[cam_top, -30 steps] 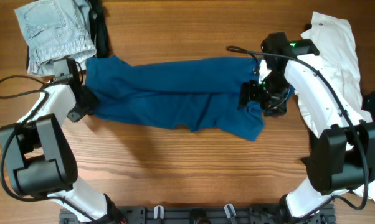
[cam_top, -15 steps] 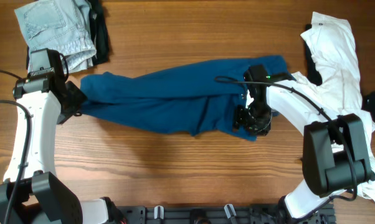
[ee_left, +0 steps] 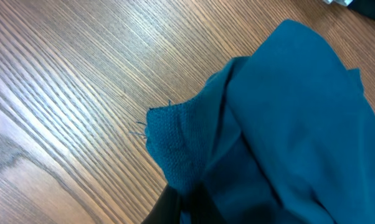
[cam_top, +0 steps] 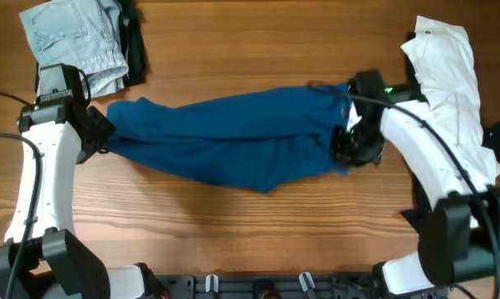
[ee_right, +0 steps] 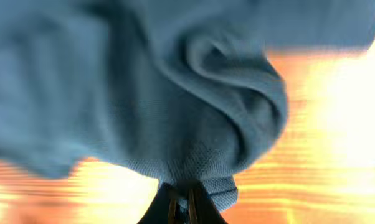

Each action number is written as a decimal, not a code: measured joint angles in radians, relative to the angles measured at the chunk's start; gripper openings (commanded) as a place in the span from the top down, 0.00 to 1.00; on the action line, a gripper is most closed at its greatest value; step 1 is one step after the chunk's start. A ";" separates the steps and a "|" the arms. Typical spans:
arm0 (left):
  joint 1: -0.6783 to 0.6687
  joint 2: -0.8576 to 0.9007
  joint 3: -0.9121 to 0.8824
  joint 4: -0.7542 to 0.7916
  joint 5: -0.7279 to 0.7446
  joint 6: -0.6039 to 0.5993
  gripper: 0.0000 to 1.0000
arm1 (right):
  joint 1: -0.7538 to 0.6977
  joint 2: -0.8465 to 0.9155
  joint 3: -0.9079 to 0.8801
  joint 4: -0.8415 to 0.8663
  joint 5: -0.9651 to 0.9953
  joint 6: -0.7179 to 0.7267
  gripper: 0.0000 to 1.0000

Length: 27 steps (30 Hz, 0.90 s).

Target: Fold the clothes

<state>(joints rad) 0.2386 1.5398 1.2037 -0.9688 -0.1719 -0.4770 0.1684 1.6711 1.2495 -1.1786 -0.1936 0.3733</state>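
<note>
The clothes, one large dark blue garment (cam_top: 225,137), lie in a long band across the middle of the wooden table. My left gripper (cam_top: 103,137) is shut on its left end. In the left wrist view the blue cloth (ee_left: 287,124) runs down into the left gripper (ee_left: 186,208), whose jaws are mostly covered by it. At the garment's right end my right gripper (cam_top: 343,148) is shut on a bunched fold. The right wrist view shows that bunch of cloth (ee_right: 175,93) pinched in the right gripper (ee_right: 180,202), a little above the table.
A light denim piece (cam_top: 71,37) lies at the back left corner beside a black item (cam_top: 134,46). A white garment (cam_top: 449,83) is spread along the right edge, under the right arm. Bare wood (cam_top: 233,224) shows in front of the blue garment.
My right gripper has shut on the garment's right end. The left arm pulled its end leftward earlier and has since held still.
</note>
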 measured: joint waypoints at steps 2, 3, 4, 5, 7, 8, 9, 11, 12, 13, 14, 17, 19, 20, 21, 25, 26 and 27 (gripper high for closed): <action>0.000 0.000 0.000 -0.004 0.000 0.000 0.96 | 0.000 -0.011 0.079 0.053 0.000 -0.032 0.96; 0.000 0.000 0.000 -0.004 0.000 0.000 0.96 | 0.000 -0.011 0.087 0.099 0.001 -0.039 0.96; 0.000 0.000 0.000 -0.004 0.000 0.000 0.96 | 0.000 -0.008 0.089 0.137 0.001 -0.044 0.96; 0.000 0.000 0.000 -0.003 0.000 0.000 0.96 | 0.000 0.006 0.090 0.195 0.000 -0.049 0.93; 0.000 0.000 0.000 0.000 0.000 0.000 0.96 | 0.000 0.049 0.090 0.288 -0.014 -0.052 0.87; 0.000 0.000 0.000 0.008 -0.001 0.000 0.96 | 0.000 0.092 0.090 0.361 -0.039 -0.057 0.87; 0.000 0.000 0.000 0.011 -0.002 0.000 0.96 | 0.000 0.122 0.087 0.425 -0.062 -0.061 0.87; 0.000 0.000 0.000 0.016 -0.003 0.000 0.96 | 0.000 0.168 0.087 0.604 -0.112 -0.066 0.94; 0.000 0.000 0.000 0.018 -0.003 0.000 0.96 | 0.000 0.169 0.089 0.649 -0.129 -0.069 0.96; 0.000 0.000 0.000 0.017 -0.003 0.000 0.96 | 0.000 0.169 0.103 0.679 -0.146 -0.072 0.96; 0.000 0.000 0.000 0.016 -0.003 0.000 0.96 | 0.000 0.171 0.136 0.686 -0.162 -0.072 0.96; 0.000 0.000 0.000 0.014 -0.003 0.000 0.96 | 0.000 0.171 0.277 0.571 -0.190 -0.085 0.76; 0.000 0.000 0.000 0.011 -0.003 0.000 0.96 | 0.000 0.170 0.338 0.425 -0.200 -0.114 0.61; 0.000 0.000 0.000 0.011 -0.003 0.000 0.96 | 0.000 0.170 0.345 0.322 -0.208 -0.132 0.53; 0.000 0.000 0.000 0.010 -0.003 0.000 0.96 | 0.001 0.170 0.345 0.229 -0.218 -0.156 0.44; 0.000 0.000 0.000 0.009 -0.003 0.000 0.96 | 0.032 0.170 0.302 0.010 -0.242 -0.234 0.39; 0.000 0.000 0.000 0.008 -0.003 0.000 0.96 | 0.047 0.170 0.274 0.008 -0.249 -0.243 0.39; 0.000 0.000 0.000 0.008 -0.003 0.000 0.96 | 0.072 0.170 0.220 0.014 -0.260 -0.252 0.39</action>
<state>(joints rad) 0.2386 1.5398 1.2037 -0.9604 -0.1753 -0.4770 0.2401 1.8408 1.4696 -1.1641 -0.4538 0.1215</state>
